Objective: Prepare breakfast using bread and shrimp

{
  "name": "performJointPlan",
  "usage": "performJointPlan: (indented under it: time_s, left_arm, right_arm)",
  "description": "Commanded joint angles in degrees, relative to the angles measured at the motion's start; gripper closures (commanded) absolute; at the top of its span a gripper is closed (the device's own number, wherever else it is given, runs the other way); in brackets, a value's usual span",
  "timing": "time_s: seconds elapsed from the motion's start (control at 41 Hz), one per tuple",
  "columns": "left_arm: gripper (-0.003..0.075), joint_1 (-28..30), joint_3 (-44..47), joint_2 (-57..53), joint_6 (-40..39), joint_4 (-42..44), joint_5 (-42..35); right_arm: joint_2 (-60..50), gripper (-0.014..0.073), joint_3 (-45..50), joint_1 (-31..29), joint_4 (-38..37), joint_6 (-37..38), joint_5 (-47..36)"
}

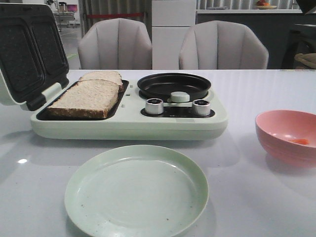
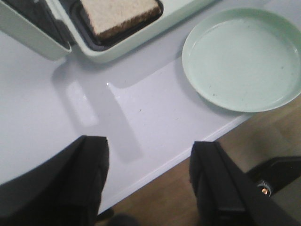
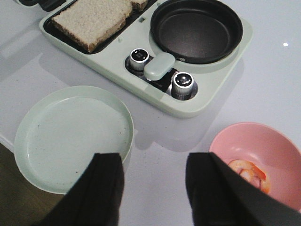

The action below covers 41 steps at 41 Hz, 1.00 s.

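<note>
- The left tool (image 2: 148,183) hangs above the near edge of the white surface (image 1: 256,197) with its two dark fingers (image 2: 87,174) spread wide and nothing between them.
- The right tool (image 3: 153,188) is likewise spread wide and holds nothing, poised over the surface between the plate and the bowl.
- Nearest on the surface lies a round pale green plate (image 1: 136,190), shallow and bare.
- To the right of it, and well apart, stands a pink bowl (image 1: 288,136); the right wrist view shows the shrimp (image 3: 248,170) lying in its bottom, pale orange-pink with reddish tips, though how many pieces are there cannot be told.
- Behind the plate sits a pale green breakfast maker (image 1: 129,123) with its lid (image 1: 30,52) swung up at the left, showing two dark grill plates inside.
- The bread (image 1: 89,97) lies in the open left tray of the appliance: two slices, one in front and one behind it, the front one partly covering the back one.
- On the appliance's right half rests a round black pan (image 1: 174,85), with nothing in it.
- In front of the pan are two silver knobs (image 1: 154,105) with a pale green handle (image 1: 179,97) between them.
- Two grey chairs (image 1: 115,45) stand beyond the far edge.
</note>
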Motion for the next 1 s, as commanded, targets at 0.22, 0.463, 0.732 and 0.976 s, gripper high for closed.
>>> performJointPlan:
  time_s: [0.22, 0.463, 0.732, 0.976]
  left_arm:
    - [0.0479, 10.05, -14.00, 17.81, -3.10, 2.59, 6.16]
    - [0.0560, 29.66, -16.86, 21.35, 9.54, -11.42, -0.36]
    - [0.0622, 50.78, -16.98, 24.79, 21.93, -26.53, -8.00]
    - [0.0622, 62.96, -19.60, 33.23, 34.08, -47.06, -13.65]
  right_arm:
    - [-0.28, 0.0161, -1.51, -0.09, -0.07, 0.06, -4.75]
    - [-0.28, 0.0161, -1.51, -0.09, -0.07, 0.06, -4.75]
    - [-0.28, 0.0161, -1.51, -0.09, -0.07, 0.06, -4.75]
    - [-0.28, 0.0161, -1.51, -0.09, -0.07, 0.06, -4.75]
